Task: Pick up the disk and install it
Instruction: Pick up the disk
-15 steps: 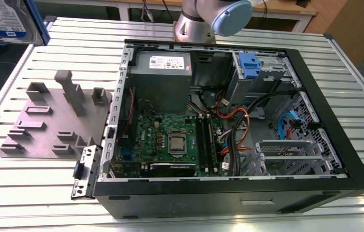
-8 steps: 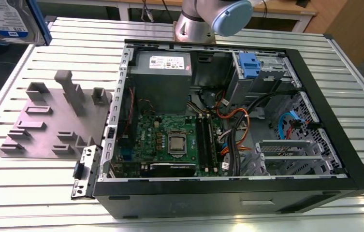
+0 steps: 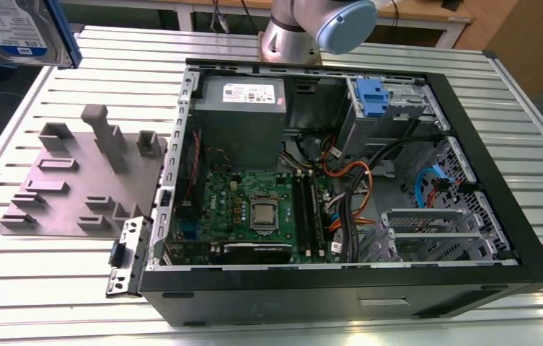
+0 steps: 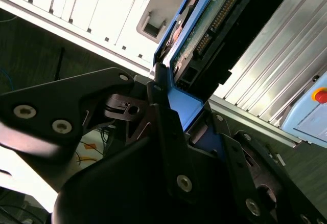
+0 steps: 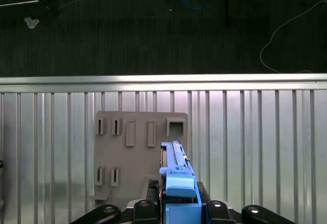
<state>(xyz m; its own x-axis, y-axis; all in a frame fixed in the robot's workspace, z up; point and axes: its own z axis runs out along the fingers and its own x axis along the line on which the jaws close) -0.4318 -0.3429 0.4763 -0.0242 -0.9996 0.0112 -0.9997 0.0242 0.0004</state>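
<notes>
One claw (image 5: 177,193), closed on the disk (image 3: 14,29): black fingers (image 4: 166,132) press the drive's blue carrier rail from both sides in both wrist views, with no gap showing. Disk is up in the air, clear of the tabletop (image 3: 60,288), at the far corner on the exterior view's left, label side facing the exterior camera, blue rail along its edge. In the first wrist view the drive is seen edge-on, with the grey fixture plate (image 5: 133,147) and the slatted aluminium beneath it, not touching either. Dark floor (image 5: 153,29) with loose cables lies beyond the tabletop's edge. Second wrist view shows the drive's green circuit-board underside and connector pins, tilted. Open computer case (image 3: 348,299) lies on its side in the middle of the tabletop, well apart from the disk. Inside it sit a grey power supply (image 3: 242,94) at the far end, the motherboard (image 3: 242,205) nearer, orange and black cables beside it, and a blue latch (image 3: 372,97) on the drive bay at the far right. Fixture plate sits just left of the case. Arm base (image 3: 290,40) stands at the far edge behind the case.
</notes>
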